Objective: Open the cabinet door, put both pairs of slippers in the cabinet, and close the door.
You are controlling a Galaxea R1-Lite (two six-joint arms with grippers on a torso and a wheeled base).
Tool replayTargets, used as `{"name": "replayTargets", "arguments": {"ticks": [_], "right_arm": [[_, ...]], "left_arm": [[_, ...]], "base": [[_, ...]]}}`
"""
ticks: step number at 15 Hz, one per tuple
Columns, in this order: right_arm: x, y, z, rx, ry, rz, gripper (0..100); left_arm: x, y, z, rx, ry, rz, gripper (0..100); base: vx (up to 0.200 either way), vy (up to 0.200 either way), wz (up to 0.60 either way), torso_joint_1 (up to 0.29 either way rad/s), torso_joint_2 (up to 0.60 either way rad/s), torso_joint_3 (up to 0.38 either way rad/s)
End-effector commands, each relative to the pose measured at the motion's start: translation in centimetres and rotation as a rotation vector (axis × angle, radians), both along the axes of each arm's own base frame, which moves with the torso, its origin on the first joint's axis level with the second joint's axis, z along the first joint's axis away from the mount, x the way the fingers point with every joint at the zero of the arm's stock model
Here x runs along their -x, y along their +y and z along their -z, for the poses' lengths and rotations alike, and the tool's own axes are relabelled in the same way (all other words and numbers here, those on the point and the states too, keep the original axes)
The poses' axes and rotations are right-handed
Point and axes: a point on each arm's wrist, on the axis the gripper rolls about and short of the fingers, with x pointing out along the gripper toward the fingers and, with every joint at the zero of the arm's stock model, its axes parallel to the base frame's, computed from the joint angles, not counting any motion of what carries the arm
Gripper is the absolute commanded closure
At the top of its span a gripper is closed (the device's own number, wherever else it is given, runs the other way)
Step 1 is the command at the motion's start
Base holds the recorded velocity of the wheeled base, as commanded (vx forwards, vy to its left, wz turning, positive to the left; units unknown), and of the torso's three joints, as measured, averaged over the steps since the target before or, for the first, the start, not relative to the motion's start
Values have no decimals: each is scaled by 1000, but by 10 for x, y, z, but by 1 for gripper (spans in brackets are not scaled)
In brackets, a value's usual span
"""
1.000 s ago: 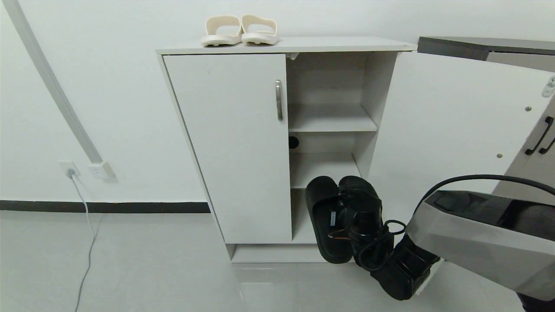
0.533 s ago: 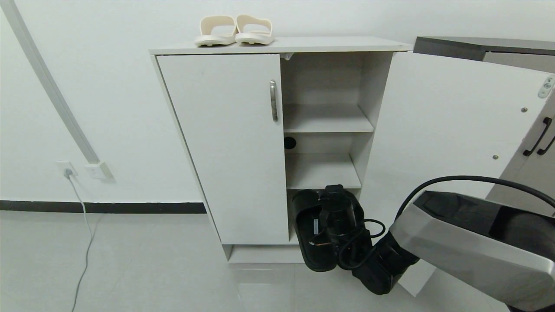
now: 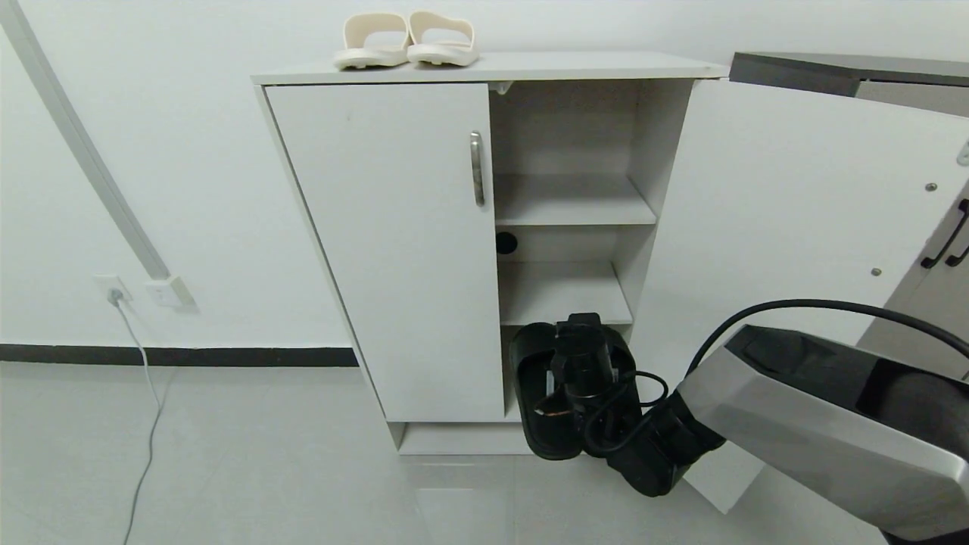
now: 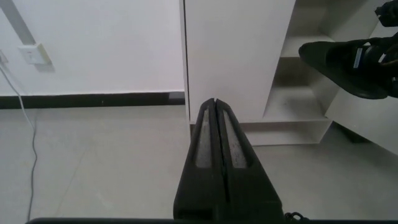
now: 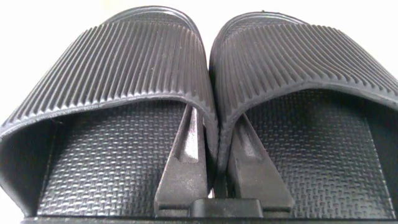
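Pinched in the right gripper: the black slippers, side by side, one finger inside each, the two inner walls squeezed together between them. Held steeply tilted, footbeds facing up and out, right at the mouth of the cabinet, in front of the bottom compartment.

Left gripper: pressed flat together on nothing, in mid-air, well apart from the slippers, so of no help here.

For a clean placement:
- Keep the squeeze firm. Only two thin walls held, so likely to slip under a jolt.
- Tip the pair toward level before going in. As tilted now, apt to catch under the middle shelf.
- Steer between the edge of the shut left door and the cabinet's right wall, without brushing either.
- Lower until flat on the compartment floor, and only then spread the fingers.
- Back straight out along the footbeds, to avoid dragging the pair out again.
- Stay off the swung-out right door, just beside the arm.

Farthest off, atop the cabinet: the beige slippers, not yet stowed.
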Motion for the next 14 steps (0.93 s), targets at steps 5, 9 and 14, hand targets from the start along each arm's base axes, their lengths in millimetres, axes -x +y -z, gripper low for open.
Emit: {"name": "replayTargets", "arguments": {"ticks": [5, 9, 14], "right_arm": [[-10, -4, 8, 5, -4, 39, 100], [-17, -5, 4, -50, -114, 68, 100], [-18, -6, -4, -55, -182, 75, 100]], "left_arm": [[0, 0, 0, 0, 2, 0, 100], [0, 0, 0, -3, 2, -1, 100], [0, 0, 0, -3, 2, -1, 100]], "base": [[0, 0, 0, 3, 4, -191], [0, 0, 0, 4, 4, -172], [0, 0, 0, 0, 0, 0]]}}
